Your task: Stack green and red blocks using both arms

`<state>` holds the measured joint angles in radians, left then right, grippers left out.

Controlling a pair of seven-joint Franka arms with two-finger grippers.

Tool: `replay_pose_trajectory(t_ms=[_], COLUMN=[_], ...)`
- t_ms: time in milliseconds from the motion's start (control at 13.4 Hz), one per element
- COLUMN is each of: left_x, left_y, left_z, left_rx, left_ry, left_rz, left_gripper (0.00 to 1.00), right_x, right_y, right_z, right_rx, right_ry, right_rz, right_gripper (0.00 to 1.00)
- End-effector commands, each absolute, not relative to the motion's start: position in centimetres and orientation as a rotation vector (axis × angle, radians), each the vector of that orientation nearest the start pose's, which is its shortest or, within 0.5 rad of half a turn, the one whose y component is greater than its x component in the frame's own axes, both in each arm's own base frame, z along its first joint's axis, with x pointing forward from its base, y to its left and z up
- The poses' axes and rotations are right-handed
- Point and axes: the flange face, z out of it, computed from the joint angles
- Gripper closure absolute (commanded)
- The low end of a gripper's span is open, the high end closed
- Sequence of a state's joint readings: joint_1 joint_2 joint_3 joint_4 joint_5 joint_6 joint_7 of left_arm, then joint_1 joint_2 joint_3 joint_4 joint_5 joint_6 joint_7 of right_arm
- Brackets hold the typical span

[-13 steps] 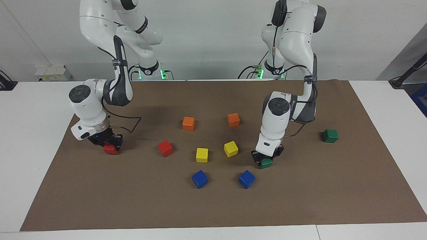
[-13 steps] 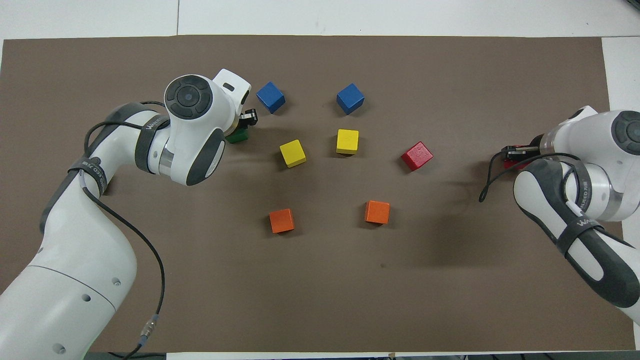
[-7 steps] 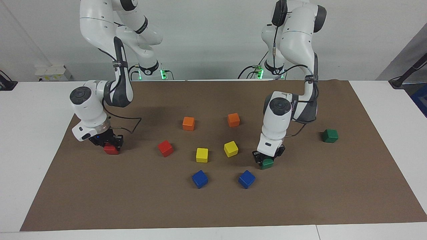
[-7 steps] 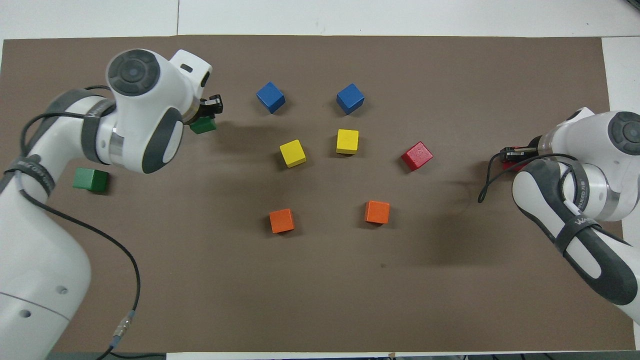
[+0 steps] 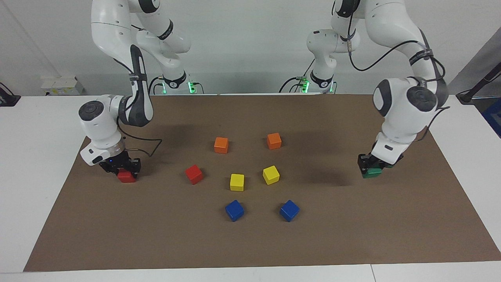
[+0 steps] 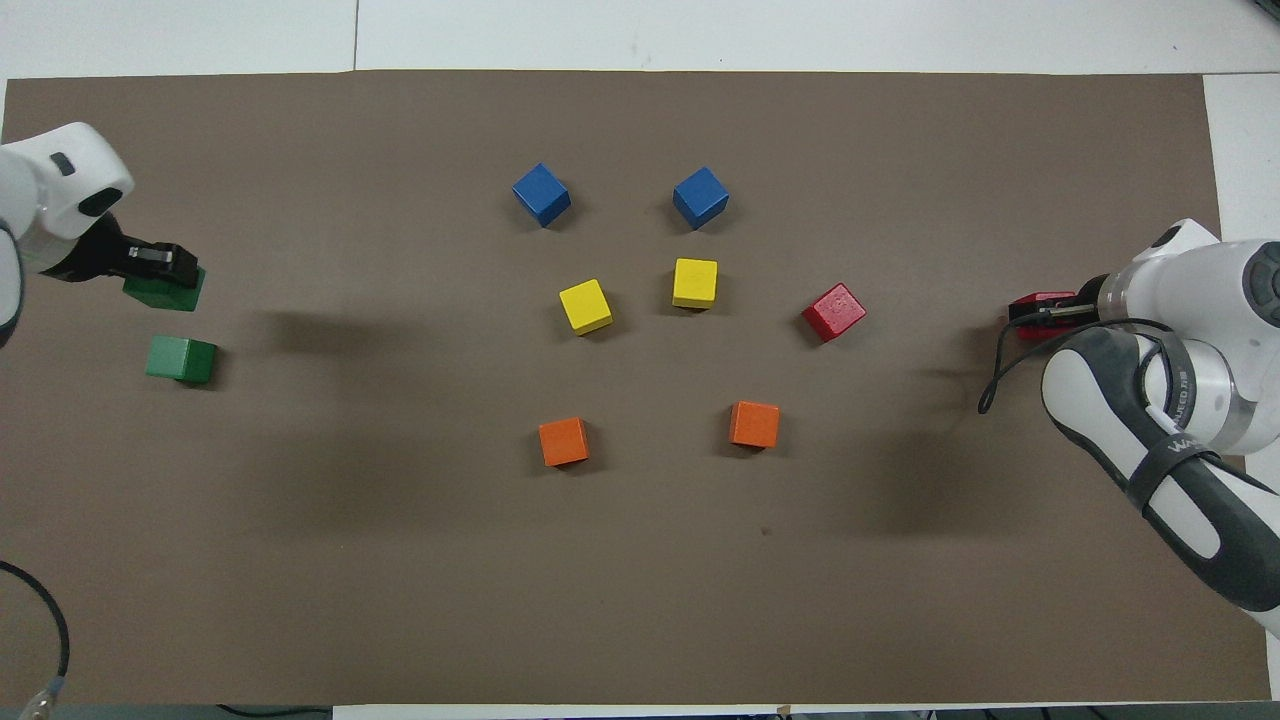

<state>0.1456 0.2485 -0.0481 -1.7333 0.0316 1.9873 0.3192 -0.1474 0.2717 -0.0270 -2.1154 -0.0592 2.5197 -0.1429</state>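
Observation:
My left gripper point(image 5: 372, 167) point(image 6: 160, 262) is shut on a green block point(image 5: 372, 172) point(image 6: 160, 293) and holds it high over the mat at the left arm's end, close beside the second green block point(image 6: 180, 358). The left hand hides that second block in the facing view. My right gripper point(image 5: 121, 169) point(image 6: 1040, 313) is down at a red block point(image 5: 126, 177) point(image 6: 1040, 300) at the right arm's end of the mat. A second red block point(image 5: 193, 174) point(image 6: 833, 311) lies loose toward the middle.
On the brown mat point(image 5: 250, 243) lie two orange cubes point(image 5: 221, 145) point(image 5: 274, 140), two yellow cubes point(image 5: 236, 182) point(image 5: 271, 174) and two blue cubes point(image 5: 234, 210) point(image 5: 289, 210), grouped in the middle. White table surrounds the mat.
My left arm swung the green block from beside the blue and yellow cubes out to the left arm's end, next to the other green block. The right gripper and red block shifted slightly outward.

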Motion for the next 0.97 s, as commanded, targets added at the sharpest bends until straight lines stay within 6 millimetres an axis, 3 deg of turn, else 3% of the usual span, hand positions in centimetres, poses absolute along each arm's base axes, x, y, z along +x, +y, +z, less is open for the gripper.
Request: replay_pose_trajectory(t_ms=[0, 149, 223, 372, 447, 596, 745, 819, 894], left_x=[60.0, 59.0, 58.2, 58.0, 58.0, 57.8, 56.8, 56.2, 55.7], left_y=[11.0, 11.6, 11.8, 11.9, 11.8, 11.6, 11.6, 11.4, 11.4], left_z=[42.4, 40.7, 40.1, 39.8, 39.8, 39.5, 38.4, 37.8, 37.3], left_rx=[-3.119, -3.077, -3.069, -3.062, -3.056, -3.064, -3.064, -3.065, -3.071], left_ry=[0.517, 0.604, 0.618, 0.689, 0.727, 0.746, 0.736, 0.722, 0.710], left_rz=[-0.032, -0.117, -0.130, -0.136, -0.141, -0.141, -0.167, -0.193, -0.199], left_gripper=[1.00, 1.00, 1.00, 1.00, 1.00, 1.00, 1.00, 1.00, 1.00], right_x=[58.9, 60.4, 61.2, 63.2, 63.8, 63.7, 62.3, 61.7, 61.4], right_y=[-9.7, -9.2, -7.9, -3.7, -0.5, 7.7, 14.1, 16.4, 17.3], right_z=[33.0, 37.3, 40.4, 45.9, 46.6, 45.3, 43.5, 42.8, 42.2], right_rx=[-3.204, -3.192, -3.186, -3.179, -3.177, -3.171, -3.168, -3.151, -3.128], right_ry=[-0.060, -0.028, 0.005, 0.110, 0.126, 0.075, -0.164, -0.363, -0.549], right_rz=[-0.180, -0.129, -0.093, -0.051, -0.059, -0.124, -0.164, -0.210, -0.235], right_gripper=[0.00, 0.00, 0.00, 0.00, 0.00, 0.00, 0.00, 0.00, 0.00])
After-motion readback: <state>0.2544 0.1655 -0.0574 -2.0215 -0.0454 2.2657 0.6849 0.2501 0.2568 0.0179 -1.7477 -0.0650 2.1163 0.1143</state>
